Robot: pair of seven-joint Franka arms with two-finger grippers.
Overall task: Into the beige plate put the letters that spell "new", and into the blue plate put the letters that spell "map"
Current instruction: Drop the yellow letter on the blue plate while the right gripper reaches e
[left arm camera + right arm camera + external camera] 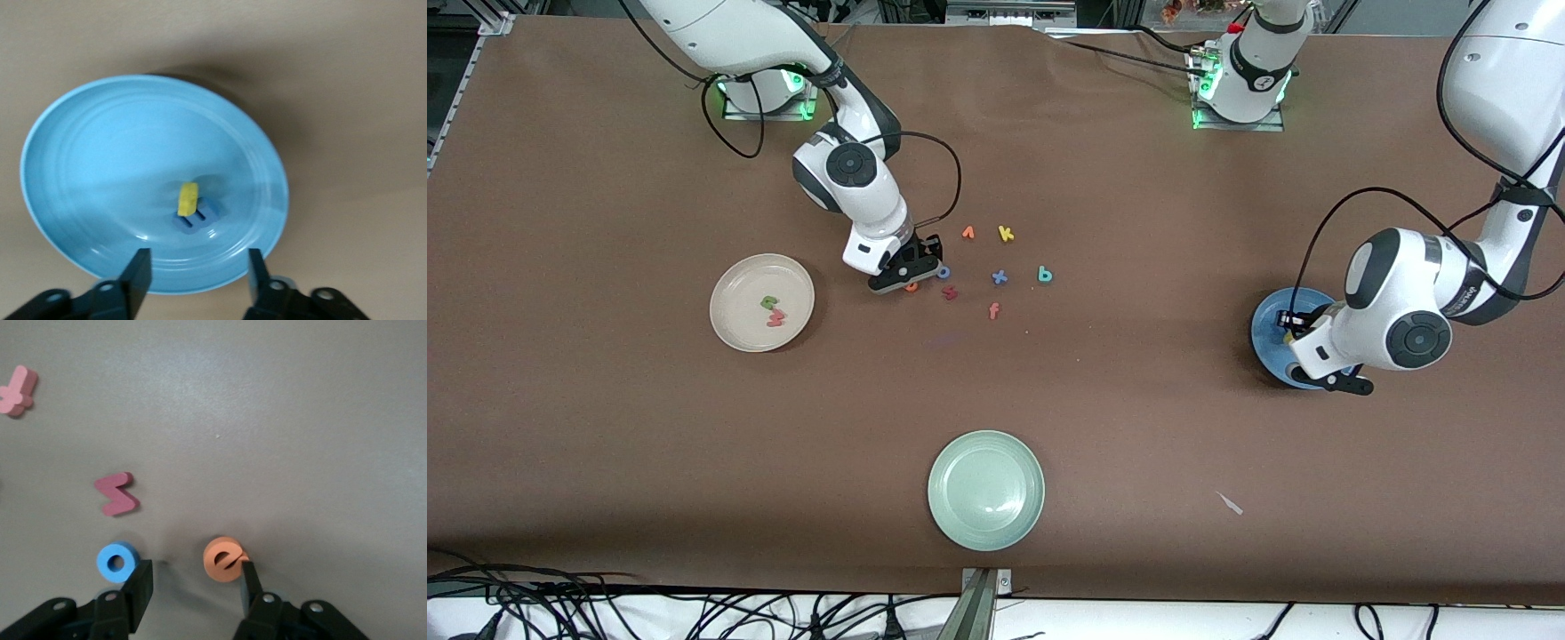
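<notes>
I see the green n (767, 302) and pinkish-red w (775, 317) already on the beige plate (738, 333) at centre-left, my right gripper (195, 579) open around the orange e (223, 559), my left gripper (197, 270) open above the blue plate (87, 173) holding the yellow a (188, 199) and blue m (198, 217), while the teal p (1044, 275) waits mid-frame on the desk (605, 444).

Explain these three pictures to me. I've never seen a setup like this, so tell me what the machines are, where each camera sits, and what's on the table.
Two robot arms with two-finger pincers work at a brown table. One picture looks down from a high camera facing them; the other two come from cameras on each arm's wrist.

The left gripper hangs open over the blue plate, which holds a yellow letter leaning on a blue letter. The right gripper is low among loose toy letters, open, one finger touching the orange e, a blue o beside it.

The beige plate holds a green letter and a pinkish-red letter. A pale green plate lies nearest the front camera.
</notes>
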